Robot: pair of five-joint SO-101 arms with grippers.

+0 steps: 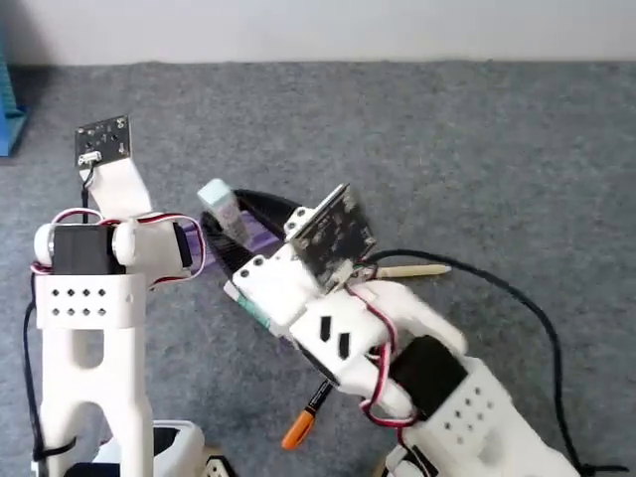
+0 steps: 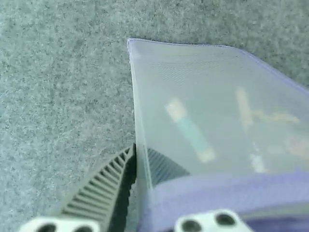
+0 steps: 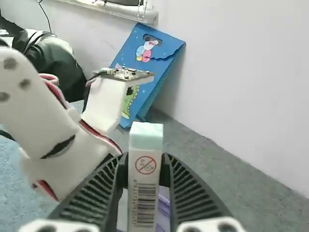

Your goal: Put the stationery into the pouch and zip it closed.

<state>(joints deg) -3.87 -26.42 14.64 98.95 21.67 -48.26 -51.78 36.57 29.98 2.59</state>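
- Closest to my right wrist camera, the right gripper (image 3: pixel 145 162) is closed partway onto a small white box (image 3: pixel 146 140) with a pale green top. The box stands upright between the two ridged fingers (image 3: pixel 99 193), its top poking out past the tips.
- On my left wrist camera, the left gripper (image 2: pixel 142 159) is pinched shut on the edge of the pouch (image 2: pixel 207 111), with one ridged finger on each side of the see-through wall.
- Just at the left gripper's fingers runs the pouch's purple zip band (image 2: pixel 227 193). Farther out, faint stick shapes show through the wall; I cannot tell whether they lie inside or underneath.
- From above, the box (image 1: pixel 221 207) hangs over the pouch (image 1: pixel 260 237), which sits between the two grippers.
- A pencil (image 1: pixel 409 269) lies on the grey table (image 1: pixel 477 149) near the right gripper's wrist, on the side away from the left arm (image 1: pixel 89 288).
- An orange marker (image 1: pixel 301 419) lies well behind the right gripper, beside that arm's base.
- Beyond the right gripper and the left arm, a blue paper bag (image 3: pixel 145 72) leans on the wall.
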